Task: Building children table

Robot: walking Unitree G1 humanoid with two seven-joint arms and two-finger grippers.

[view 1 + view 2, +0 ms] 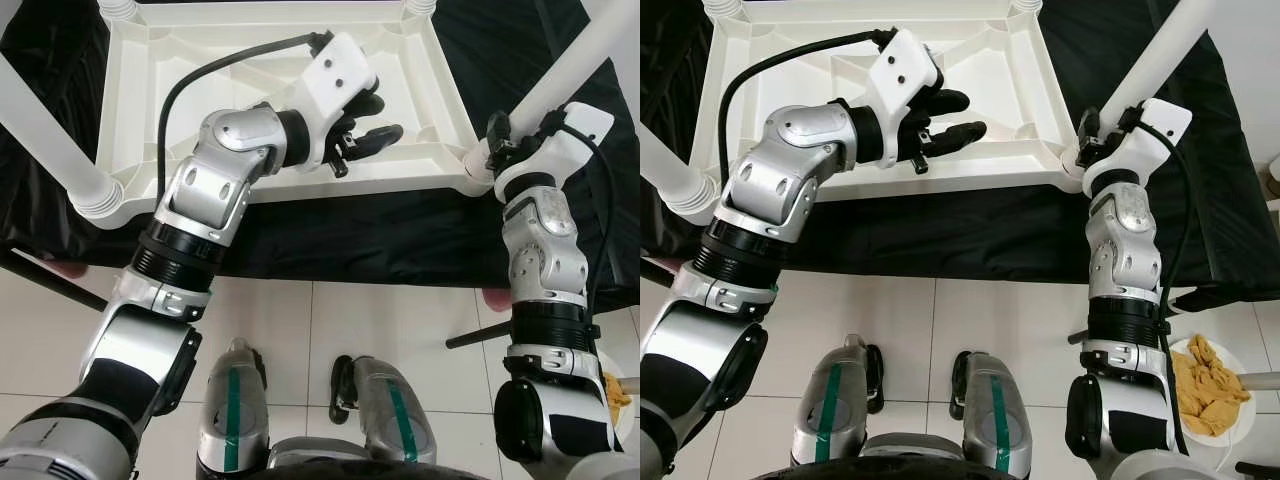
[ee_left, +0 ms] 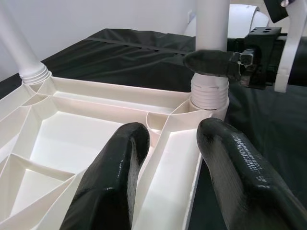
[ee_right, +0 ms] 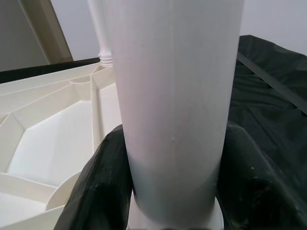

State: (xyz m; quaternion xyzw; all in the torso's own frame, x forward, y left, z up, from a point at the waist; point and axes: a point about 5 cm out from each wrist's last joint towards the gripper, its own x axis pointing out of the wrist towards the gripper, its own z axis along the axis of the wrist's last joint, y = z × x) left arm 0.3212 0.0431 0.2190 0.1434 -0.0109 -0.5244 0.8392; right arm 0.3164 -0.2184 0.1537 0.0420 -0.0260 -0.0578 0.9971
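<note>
A white plastic table top (image 1: 400, 178) lies upside down on a black cloth, its ribbed underside facing up. White legs stand in its corners. My right gripper (image 1: 497, 135) is shut around the near-right leg (image 1: 560, 75) just above its socket; in the right wrist view the leg (image 3: 177, 96) stands between both fingers (image 3: 103, 187). My left gripper (image 1: 372, 120) is open over the underside near the front rim. In the left wrist view its fingers (image 2: 115, 182) straddle a rim rib without closing on it. The near-left leg (image 1: 50, 140) slants off to the left.
The black cloth (image 1: 400, 240) drapes over the low support's front edge. White floor tiles (image 1: 380, 320) lie before it, with my feet below. A white round container with a crumpled yellow cloth (image 1: 1210, 385) sits on the floor at the right. A dark rod (image 1: 480, 335) lies near my right arm.
</note>
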